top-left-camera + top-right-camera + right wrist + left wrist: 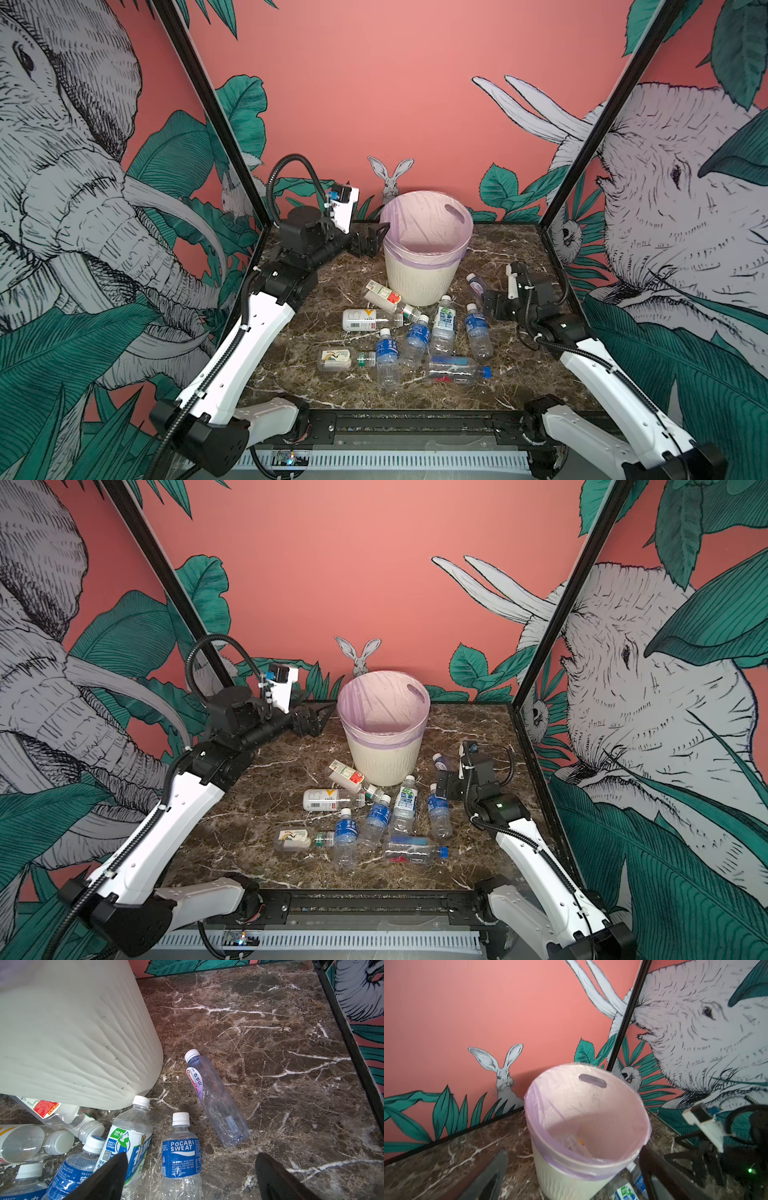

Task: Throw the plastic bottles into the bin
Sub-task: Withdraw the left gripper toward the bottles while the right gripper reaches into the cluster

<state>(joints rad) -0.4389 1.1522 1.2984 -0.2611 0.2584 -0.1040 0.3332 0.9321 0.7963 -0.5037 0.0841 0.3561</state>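
Nearest to us lies the blue-capped bottle (457, 370), on its side on the marble table (528, 374), in front of the bin (415, 282). Between this one and the bin we see the other plastic bottles (417, 340) lying close together, the nearest ones just at the bin's foot. The squat bottle (334, 359) lies in front of the bin, toward the left. The purple-label bottle (214, 1097) lies alone just to the right of the bin, not touching it.

The left gripper (376, 239) hangs beside the bin's rim on the left side, its jaws spread wide with nothing between them. The right gripper (193, 1180) is low, to the right of the bin. Its jaws stand wide apart and empty, with the Pocari Sweat bottle (180, 1153) just before them. Inside the bin, at the bottom, we see a pale thing (577, 1145), too blurred to name.
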